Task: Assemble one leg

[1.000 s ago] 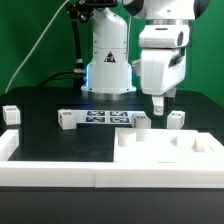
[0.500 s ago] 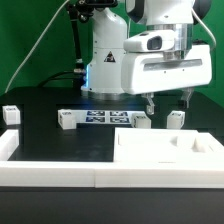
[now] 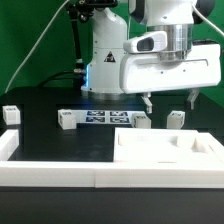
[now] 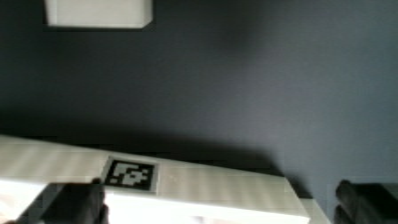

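Several short white legs stand on the black table. One [image 3: 176, 119] is just below my gripper, one [image 3: 142, 121] is at the marker board's right end, one [image 3: 66, 121] at its left end, and one [image 3: 10, 114] is at the far left. My gripper [image 3: 170, 99] hangs open and empty above the rightmost leg, touching nothing. In the wrist view the gripper [image 4: 214, 205] spans a wide white tagged piece [image 4: 196, 185], seemingly the leg just below it. A white block [image 4: 98, 12], probably a leg, shows at the picture's edge.
The large white rimmed tray-like part [image 3: 150, 160] lies at the front right, just in front of the gripper. The marker board [image 3: 105, 118] lies flat between two legs. A white rim [image 3: 45, 172] runs along the front left. The robot base [image 3: 108, 65] stands behind.
The hand has turned about a sixth of a turn, so both fingers now show spread wide side by side. It stays above the rightmost leg and has kept about the same height. No part has moved.
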Controlling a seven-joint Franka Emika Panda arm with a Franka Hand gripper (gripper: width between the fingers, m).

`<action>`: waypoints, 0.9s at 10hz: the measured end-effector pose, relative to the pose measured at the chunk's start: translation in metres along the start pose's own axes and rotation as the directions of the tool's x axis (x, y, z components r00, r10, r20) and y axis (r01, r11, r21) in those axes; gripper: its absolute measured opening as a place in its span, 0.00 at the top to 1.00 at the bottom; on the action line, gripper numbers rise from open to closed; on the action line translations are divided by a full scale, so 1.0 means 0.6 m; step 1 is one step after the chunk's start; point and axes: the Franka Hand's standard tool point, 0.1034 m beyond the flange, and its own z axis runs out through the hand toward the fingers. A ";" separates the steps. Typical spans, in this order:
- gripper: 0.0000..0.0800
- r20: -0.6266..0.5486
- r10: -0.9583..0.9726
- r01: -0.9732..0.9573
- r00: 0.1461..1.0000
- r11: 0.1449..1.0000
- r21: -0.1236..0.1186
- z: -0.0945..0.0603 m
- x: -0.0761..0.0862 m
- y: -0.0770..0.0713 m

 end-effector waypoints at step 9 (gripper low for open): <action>0.19 0.045 0.557 -0.558 0.830 0.829 0.025 0.018 -0.023 -0.008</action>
